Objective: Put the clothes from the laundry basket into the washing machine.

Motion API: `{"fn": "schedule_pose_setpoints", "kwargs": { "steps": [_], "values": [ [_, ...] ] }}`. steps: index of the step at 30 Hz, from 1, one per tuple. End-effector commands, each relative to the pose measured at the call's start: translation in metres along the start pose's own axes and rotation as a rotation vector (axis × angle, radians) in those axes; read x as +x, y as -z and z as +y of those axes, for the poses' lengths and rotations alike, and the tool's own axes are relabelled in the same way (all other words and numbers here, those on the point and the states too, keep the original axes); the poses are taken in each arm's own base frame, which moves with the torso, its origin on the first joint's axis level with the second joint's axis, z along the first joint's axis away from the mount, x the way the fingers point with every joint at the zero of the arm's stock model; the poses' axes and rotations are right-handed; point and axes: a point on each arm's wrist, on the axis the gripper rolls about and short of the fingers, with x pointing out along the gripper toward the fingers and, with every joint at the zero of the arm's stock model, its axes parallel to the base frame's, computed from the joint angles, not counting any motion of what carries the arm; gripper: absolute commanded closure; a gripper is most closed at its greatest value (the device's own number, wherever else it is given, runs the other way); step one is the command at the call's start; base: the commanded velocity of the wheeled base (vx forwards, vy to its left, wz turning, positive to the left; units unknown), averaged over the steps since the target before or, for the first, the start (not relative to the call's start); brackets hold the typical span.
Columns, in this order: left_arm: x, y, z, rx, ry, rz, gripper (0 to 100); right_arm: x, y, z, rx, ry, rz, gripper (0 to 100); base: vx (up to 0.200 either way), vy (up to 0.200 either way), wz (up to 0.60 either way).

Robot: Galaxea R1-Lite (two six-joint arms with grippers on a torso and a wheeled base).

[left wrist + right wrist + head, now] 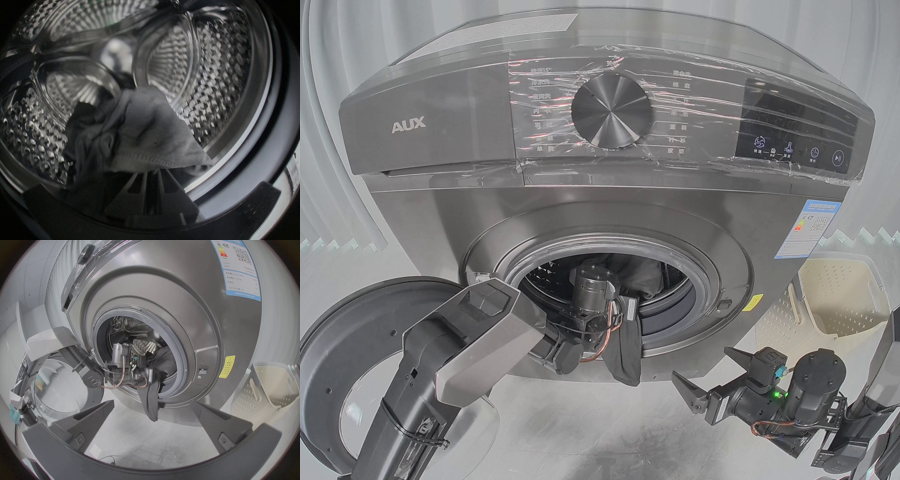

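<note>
Clothes partly loaded at the washing machine (675, 212)

A grey cloth (147, 131) lies inside the machine's drum (218, 62), bunched on its lower wall, and a dark garment (628, 356) hangs out over the lower lip of the machine's opening, down its front panel. The left gripper (153, 172) is reached into the opening, its claw drawn narrow with the hem of the grey cloth caught at the fingertips. The right gripper (700, 362) hangs in front of the machine, below and to the right of the opening, with its claw spread wide and holding nothing. The laundry basket (844, 300) stands against the machine's right side; the round door (337, 350) is swung open on the machine's left.
</note>
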Motion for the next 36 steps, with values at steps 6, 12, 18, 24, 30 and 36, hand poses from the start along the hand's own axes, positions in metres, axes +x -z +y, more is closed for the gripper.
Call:
{"fn": "schedule_pose_setpoints", "kwargs": {
  "steps": [6,12,18,24,30,36],
  "values": [
    [0.035,-0.04,0.022,-0.069,-0.106,-0.258,100,0.0,0.0,0.0,0.001,0.002,-0.002,0,0.0,0.0,0.0],
    [0.035,-0.042,0.021,-0.073,-0.105,-0.267,100,0.0,0.0,-0.001,0.002,0.003,0.001,0,0.0,0.0,0.0],
    [0.032,-0.044,0.018,-0.091,-0.097,-0.263,0,0.0,0.0,-0.001,0.003,0.003,0.002,0,0.0,0.0,0.0],
    [0.009,-0.05,0.017,-0.072,-0.083,-0.164,0,0.0,0.001,-0.001,0.001,0.002,0.005,0,0.0,0.0,0.0],
    [-0.028,-0.052,0.015,-0.037,0.042,-0.017,0,0.0,0.001,-0.001,0.001,0.003,0.007,0,0.0,0.0,0.0],
    [-0.041,-0.033,0.016,0.006,0.085,0.07,0,0.0,0.002,-0.001,0.001,0.003,0.011,0,0.0,0.0,0.0]
  ]
}}
